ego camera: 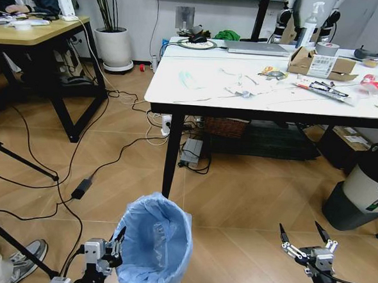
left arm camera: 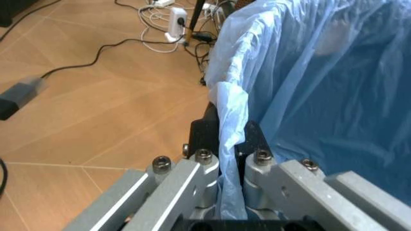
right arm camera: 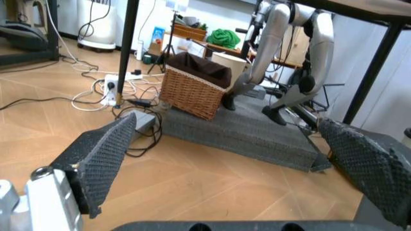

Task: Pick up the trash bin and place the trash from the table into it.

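The trash bin, covered inside and out by a crinkly light-blue bag, is low in the head view, in front of the table. My left gripper is shut on the bin's left rim; the left wrist view shows its fingers pinching the bag-covered edge. Whether the bin rests on the floor I cannot tell. My right gripper hangs open to the right of the bin, holding nothing, with its pads wide apart. Trash lies on the table: white tissues, a torn cardboard box, wrappers, a red-and-white tube.
A white-and-black cylinder stands on the floor at the right. A yellow wooden desk is at the left, with cables and tripod legs across the floor. A wicker basket sits under the table. A laptop lies at the back.
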Tool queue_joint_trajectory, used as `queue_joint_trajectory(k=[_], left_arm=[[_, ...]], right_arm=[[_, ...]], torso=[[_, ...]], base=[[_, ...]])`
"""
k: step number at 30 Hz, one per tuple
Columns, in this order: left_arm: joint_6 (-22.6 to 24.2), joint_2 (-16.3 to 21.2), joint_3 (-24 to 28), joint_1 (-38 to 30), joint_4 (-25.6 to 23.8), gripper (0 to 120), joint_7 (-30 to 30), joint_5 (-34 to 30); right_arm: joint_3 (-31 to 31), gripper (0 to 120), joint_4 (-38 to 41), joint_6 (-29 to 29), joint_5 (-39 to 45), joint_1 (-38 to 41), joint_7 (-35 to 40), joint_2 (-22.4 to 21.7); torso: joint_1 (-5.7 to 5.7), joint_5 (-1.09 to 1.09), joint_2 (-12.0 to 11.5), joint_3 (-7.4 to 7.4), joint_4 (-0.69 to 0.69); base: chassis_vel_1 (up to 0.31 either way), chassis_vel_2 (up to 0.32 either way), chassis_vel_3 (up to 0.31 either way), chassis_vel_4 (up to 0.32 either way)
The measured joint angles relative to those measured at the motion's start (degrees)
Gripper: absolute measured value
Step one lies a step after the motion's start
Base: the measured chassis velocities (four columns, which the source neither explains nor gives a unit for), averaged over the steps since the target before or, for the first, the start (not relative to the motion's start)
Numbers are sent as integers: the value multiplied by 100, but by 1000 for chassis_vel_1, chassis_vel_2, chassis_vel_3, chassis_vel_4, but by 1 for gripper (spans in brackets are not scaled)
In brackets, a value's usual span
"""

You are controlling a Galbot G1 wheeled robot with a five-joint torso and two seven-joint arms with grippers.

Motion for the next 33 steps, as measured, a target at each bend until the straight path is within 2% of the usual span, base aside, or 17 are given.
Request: queue_joint_trajectory(k=[4,5,11,33], left_arm=[[-16,-8,-6,13,0,0,42,44],[-16,-9,-16,34,-25,0,59,57],[-18,1,-71,46,-54,0,67,37],[84,-79,-106,120,-120,0,107,-70]], right_arm=[[0,100,0,2,0,1,-1,0],[-8,100,4,2,0,7,-2,13],[-25,100,5,1,-6,23,-3,28],[-28,100,35,-9,21,23,-3,-4]], torso=[[17,0,59,42,0],[35,0,143,106,0],[81,0,306,226,0],[251,0,836,584,0]], base=[[0,0,0,0],[0,0,0,0],[0,0,0,0],[0,0,0,0]])
